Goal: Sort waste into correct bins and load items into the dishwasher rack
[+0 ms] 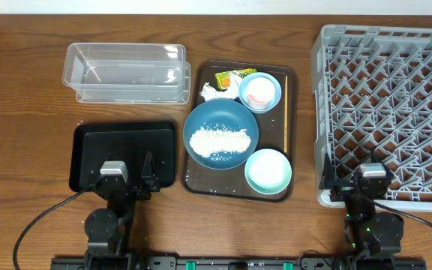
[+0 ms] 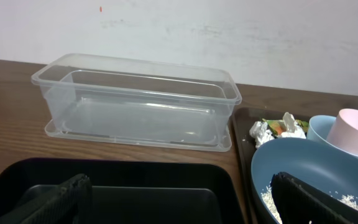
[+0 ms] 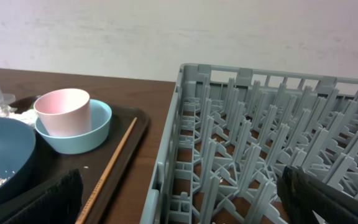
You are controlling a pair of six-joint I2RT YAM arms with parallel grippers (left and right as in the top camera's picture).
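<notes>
A dark blue plate (image 1: 220, 133) with white rice (image 1: 219, 140) sits on the brown tray (image 1: 195, 184). A pink cup (image 1: 258, 90) stands in a light blue bowl (image 1: 273, 82); another light blue bowl (image 1: 268, 171) is at the tray's front. A tissue (image 1: 211, 92) and a yellow-green wrapper (image 1: 229, 77) lie at the back, chopsticks (image 1: 286, 112) on the right. The clear container (image 1: 124, 72) and black tray (image 1: 88, 150) are on the left, the grey rack (image 1: 388, 112) on the right. My left gripper (image 1: 124, 171) is open over the black tray. My right gripper (image 1: 369, 182) is open at the rack's front edge.
In the left wrist view the clear container (image 2: 135, 99) stands behind the black tray (image 2: 135, 186), with the plate (image 2: 316, 174) to the right. In the right wrist view the rack (image 3: 266, 143) fills the right, the chopsticks (image 3: 107, 171) lie left of it.
</notes>
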